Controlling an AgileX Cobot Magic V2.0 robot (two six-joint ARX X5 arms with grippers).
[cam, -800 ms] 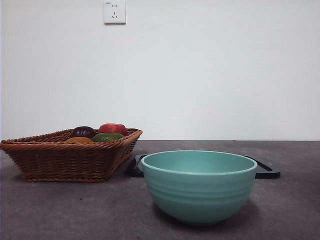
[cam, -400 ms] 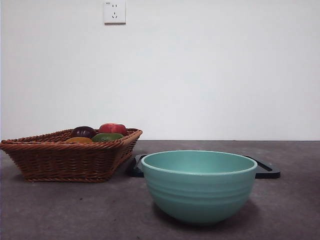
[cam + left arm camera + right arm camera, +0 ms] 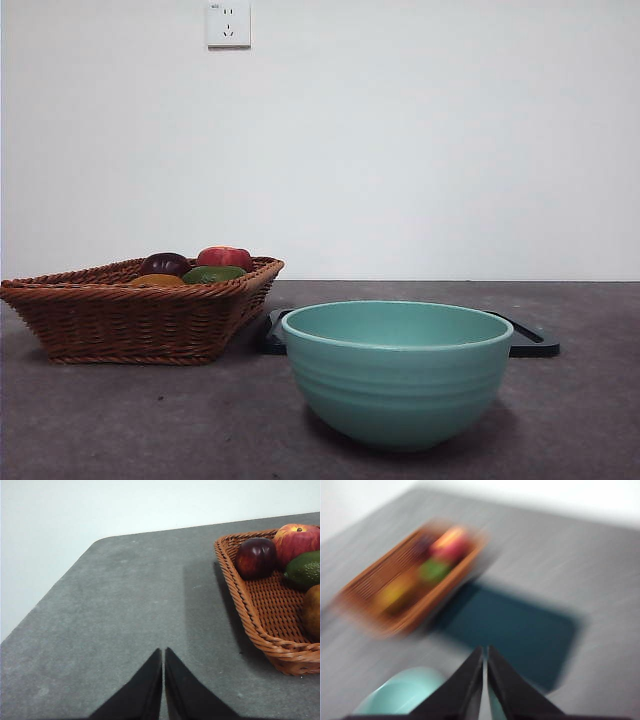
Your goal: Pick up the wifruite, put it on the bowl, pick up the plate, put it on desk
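The left hand (image 3: 163,652) hangs with its jaws pressed together, holding nothing, above bare tabletop (image 3: 125,610) beside the wicker basket (image 3: 260,625); the right hand (image 3: 485,651), equally closed and empty, rides over the dark tray (image 3: 520,630) in a blurred view. Only the left wrist view shows the golden-brown wifruite (image 3: 312,611) plainly, in the basket near the green fruit (image 3: 306,570). The front view shows neither hand, only the basket, the tray and the teal bowl (image 3: 397,375) on the grey tabletop before a white wall with a socket (image 3: 228,23).
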